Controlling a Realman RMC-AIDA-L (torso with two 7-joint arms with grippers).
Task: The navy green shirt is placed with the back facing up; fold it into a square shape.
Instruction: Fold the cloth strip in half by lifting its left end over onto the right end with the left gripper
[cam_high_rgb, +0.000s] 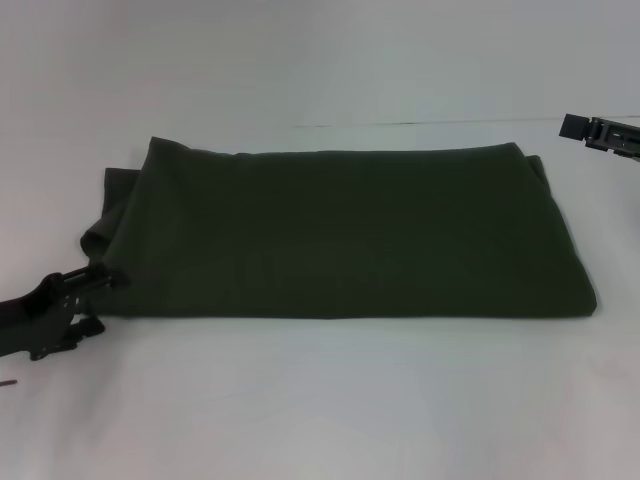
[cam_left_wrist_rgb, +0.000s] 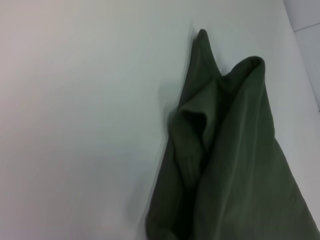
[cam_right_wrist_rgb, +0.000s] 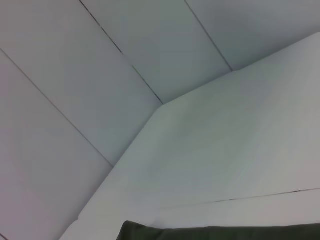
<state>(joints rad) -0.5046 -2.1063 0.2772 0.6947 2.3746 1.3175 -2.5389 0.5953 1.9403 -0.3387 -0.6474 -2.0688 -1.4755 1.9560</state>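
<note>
Shirt (cam_high_rgb: 340, 235): lies folded on the white bench (cam_high_rgb: 320, 400), a wide dark olive band across the middle, plain side up, no lettering visible. Near edge straight and neat; right end rounded where the layers turn over. Left end untidy: a loose flap sticks out past the main fold toward the bench's left edge.

Left gripper (cam_high_rgb: 88, 300): at the shirt's near-left corner, low over the bench. Upper finger (cam_high_rgb: 100, 277) touches or overlaps the cloth edge; lower finger sits apart from it over bare bench, so the gripper looks spread. Cannot tell whether any cloth lies between the fingers. Arm is cut off by the head view's left edge.

Left wrist view: own fingers not shown. Shirt (cam_left_wrist_rgb: 240, 165) appears as bunched, ridged layers rising to two peaks, with a rolled fold in the middle; lower part cut off by the frame.

Right gripper (cam_high_rgb: 600, 132): raised by the bench's far-right corner, well apart from the shirt, mostly cut off by the frame. One finger visible; whether the gripper is open or closed cannot be told.

Right wrist view: mainly white wall panels and bench; only a thin strip of shirt (cam_right_wrist_rgb: 220, 233) at the frame edge.
</note>
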